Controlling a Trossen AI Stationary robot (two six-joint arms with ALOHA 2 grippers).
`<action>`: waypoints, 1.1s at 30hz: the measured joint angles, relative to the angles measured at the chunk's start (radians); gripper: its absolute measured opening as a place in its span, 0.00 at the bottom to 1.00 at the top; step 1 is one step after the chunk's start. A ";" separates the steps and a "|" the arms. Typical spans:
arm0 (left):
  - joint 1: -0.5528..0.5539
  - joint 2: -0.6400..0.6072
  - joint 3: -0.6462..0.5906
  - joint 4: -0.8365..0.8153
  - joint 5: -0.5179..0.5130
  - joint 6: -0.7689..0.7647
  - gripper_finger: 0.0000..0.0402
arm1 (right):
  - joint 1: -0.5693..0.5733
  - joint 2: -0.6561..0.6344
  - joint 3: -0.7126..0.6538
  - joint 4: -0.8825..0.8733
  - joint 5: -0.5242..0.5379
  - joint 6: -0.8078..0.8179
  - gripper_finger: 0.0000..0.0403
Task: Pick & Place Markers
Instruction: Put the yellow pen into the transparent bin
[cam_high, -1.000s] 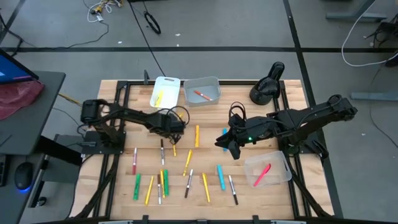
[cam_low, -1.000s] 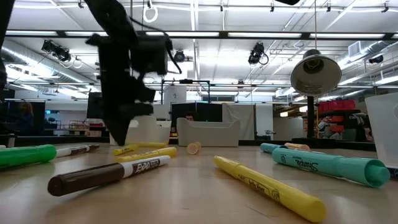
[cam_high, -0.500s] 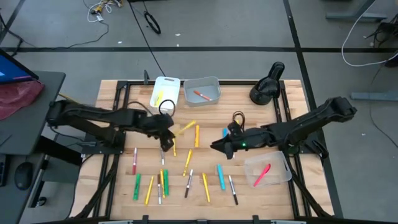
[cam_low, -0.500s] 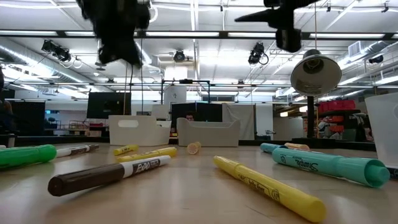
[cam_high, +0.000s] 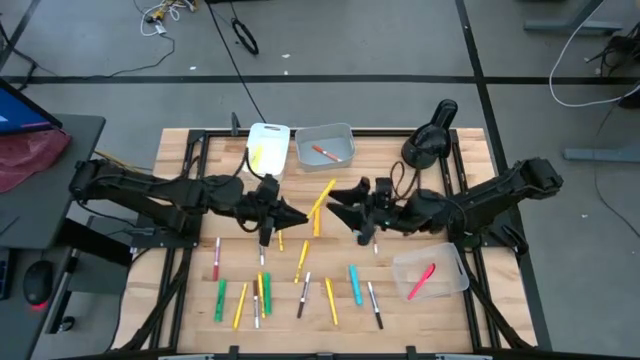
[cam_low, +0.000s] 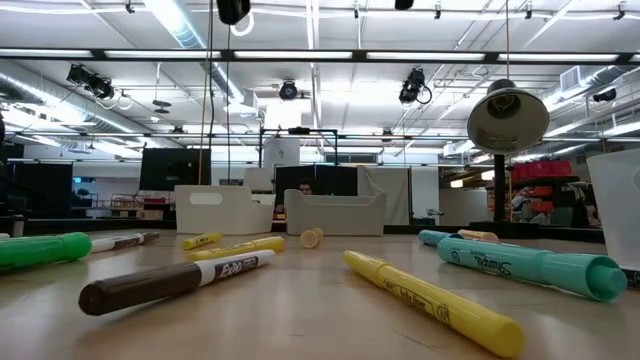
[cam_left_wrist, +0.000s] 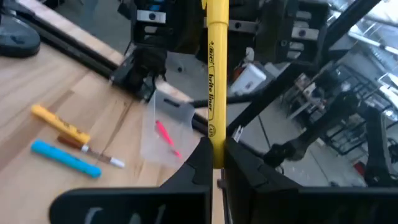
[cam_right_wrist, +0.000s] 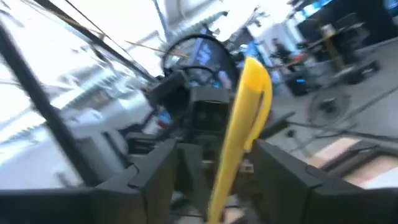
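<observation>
Here we see a yellow marker (cam_high: 322, 197) lifted above the middle of the surface (cam_high: 470, 150), between the two arms. The left claw (cam_high: 296, 217) is clenched on its lower end; in the left wrist view the marker (cam_left_wrist: 215, 74) stands upright between the dark fingers (cam_left_wrist: 198, 163). The right claw (cam_high: 335, 194) sits at its other end, with its fingers spread either side of the yellow tip (cam_right_wrist: 245, 112), not closed on it. The other markers (cam_high: 300, 275) lie scattered toward the near edge. Near the far edge, a white bin (cam_high: 267, 147) holds a yellow marker and a grey bin (cam_high: 326, 144) a red one; a clear bin (cam_high: 430, 272) near the right edge holds a pink one.
</observation>
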 joint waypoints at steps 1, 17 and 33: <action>0.000 0.000 0.000 0.013 -0.001 0.000 0.05 | -0.005 0.002 0.026 -0.040 0.003 -0.019 0.51; 0.002 0.000 0.000 0.032 -0.002 0.007 0.08 | -0.041 0.002 0.127 -0.212 -0.020 0.054 0.13; 0.001 -0.001 0.000 -0.145 -0.004 0.064 0.46 | 0.130 -0.045 0.577 -1.267 0.044 0.041 0.06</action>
